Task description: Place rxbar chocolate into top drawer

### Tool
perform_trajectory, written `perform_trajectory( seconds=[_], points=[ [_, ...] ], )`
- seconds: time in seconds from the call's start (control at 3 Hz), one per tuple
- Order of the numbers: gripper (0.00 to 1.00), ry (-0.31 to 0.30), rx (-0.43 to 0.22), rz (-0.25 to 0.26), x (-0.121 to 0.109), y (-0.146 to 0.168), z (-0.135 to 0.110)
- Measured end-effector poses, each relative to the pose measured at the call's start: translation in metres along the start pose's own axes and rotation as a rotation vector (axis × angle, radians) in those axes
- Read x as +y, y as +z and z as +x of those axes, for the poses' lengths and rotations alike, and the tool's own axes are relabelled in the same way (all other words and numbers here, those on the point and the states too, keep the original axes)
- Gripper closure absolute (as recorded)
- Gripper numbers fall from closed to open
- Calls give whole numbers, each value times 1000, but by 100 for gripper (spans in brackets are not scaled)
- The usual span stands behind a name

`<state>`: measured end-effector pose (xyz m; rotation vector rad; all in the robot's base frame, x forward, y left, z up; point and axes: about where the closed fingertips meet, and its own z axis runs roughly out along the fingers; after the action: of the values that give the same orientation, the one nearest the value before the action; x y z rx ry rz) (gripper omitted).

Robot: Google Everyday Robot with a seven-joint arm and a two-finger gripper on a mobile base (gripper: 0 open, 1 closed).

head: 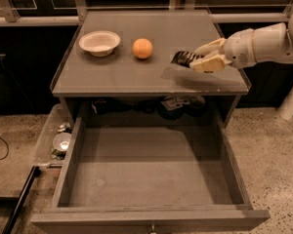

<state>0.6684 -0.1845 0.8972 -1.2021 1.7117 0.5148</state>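
The rxbar chocolate [181, 58] is a small black bar with white lettering, held between the fingers of my gripper [198, 59] a little above the right side of the grey cabinet top [122, 77]. The gripper is shut on the bar; the white arm comes in from the right edge. The top drawer [151, 172] stands pulled fully out below the cabinet top, wide and shallow with a flat grey bottom and nothing in it. Its small knob [151, 227] shows at the front edge. The bar is above the cabinet top, behind the drawer opening.
An orange [142, 48] and a white bowl [99, 42] sit on the cabinet top to the left of the gripper. A clear plastic bin [53, 140] of small items stands on the floor left of the drawer. Dark clutter lies in the recess behind the drawer.
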Motion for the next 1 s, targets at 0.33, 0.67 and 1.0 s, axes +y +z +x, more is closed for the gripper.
perform_trajectory(
  seconds=[0.33,0.67,1.0],
  points=[
    [100,-52,50,-6,37,-16,18],
    [100,-95,84,5,70,-31,35],
    [100,-80,114,1,120,-46,93]
  ],
)
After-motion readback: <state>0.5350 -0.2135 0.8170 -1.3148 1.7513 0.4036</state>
